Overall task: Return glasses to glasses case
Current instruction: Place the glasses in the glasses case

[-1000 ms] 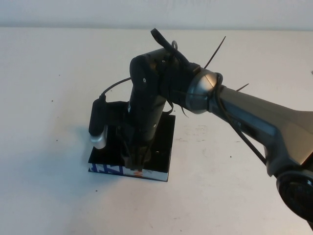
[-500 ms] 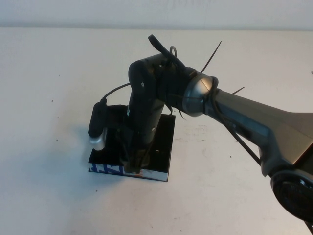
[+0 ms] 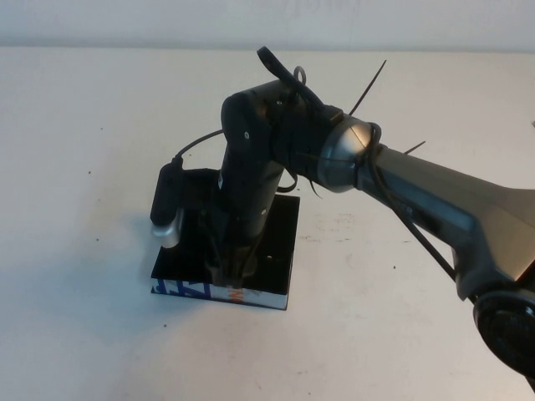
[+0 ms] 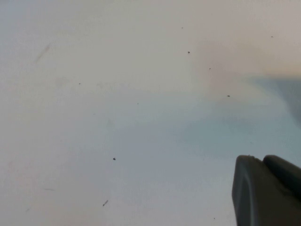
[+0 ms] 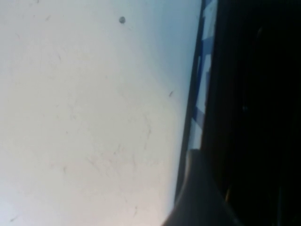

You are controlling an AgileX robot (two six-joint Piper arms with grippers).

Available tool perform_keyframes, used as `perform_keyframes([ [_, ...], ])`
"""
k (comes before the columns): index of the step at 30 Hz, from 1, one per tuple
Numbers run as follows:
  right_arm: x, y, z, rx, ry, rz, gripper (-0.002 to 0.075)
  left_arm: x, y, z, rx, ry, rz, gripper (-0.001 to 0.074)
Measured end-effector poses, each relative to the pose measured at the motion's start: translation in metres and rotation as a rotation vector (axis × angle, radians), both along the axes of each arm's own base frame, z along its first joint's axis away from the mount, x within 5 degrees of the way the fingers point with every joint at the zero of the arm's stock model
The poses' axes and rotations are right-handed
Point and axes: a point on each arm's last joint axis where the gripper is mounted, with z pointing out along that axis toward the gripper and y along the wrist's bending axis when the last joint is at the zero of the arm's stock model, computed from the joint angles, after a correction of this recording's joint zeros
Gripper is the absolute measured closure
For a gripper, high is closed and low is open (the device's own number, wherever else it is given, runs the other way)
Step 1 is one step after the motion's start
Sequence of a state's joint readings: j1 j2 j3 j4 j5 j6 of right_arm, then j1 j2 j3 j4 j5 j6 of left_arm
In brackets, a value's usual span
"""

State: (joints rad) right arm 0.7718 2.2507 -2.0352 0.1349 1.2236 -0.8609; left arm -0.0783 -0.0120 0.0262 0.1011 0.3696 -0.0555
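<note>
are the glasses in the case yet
Cannot tell: the right gripper is just over the front edge of the glasses case and hides part of it; no glasses show. Left gripper hangs over bare table.

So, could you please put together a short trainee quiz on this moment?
1. True or false: the right gripper is down at the glasses case.
2. What colours are printed on the case's white side? A) red and green B) blue and orange C) yellow only
3. What lies under the left gripper in its wrist view?

Key: 1 true; 2 B; 3 only bare table, away from the case.
</note>
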Motion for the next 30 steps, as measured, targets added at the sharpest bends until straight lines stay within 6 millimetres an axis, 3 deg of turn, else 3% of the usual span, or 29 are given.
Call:
perform_keyframes([
  [9, 0.0013, -0.0018, 0.0009, -0.017, -0.019, 0.001, 0.0342, 0.0, 0.0, 0.0, 0.0, 0.0, 0.0, 0.0736],
  [22, 0.0003, -0.0032, 0.0085, -0.009, -0.033, 0.002, 0.0514, 0.0, 0.0, 0.0, 0.0, 0.0, 0.0, 0.0736],
  [30, 0.0003, -0.0032, 0.0085, -0.009, -0.033, 0.002, 0.0559, 0.0, 0.0, 0.0, 0.0, 0.0, 0.0, 0.0736],
])
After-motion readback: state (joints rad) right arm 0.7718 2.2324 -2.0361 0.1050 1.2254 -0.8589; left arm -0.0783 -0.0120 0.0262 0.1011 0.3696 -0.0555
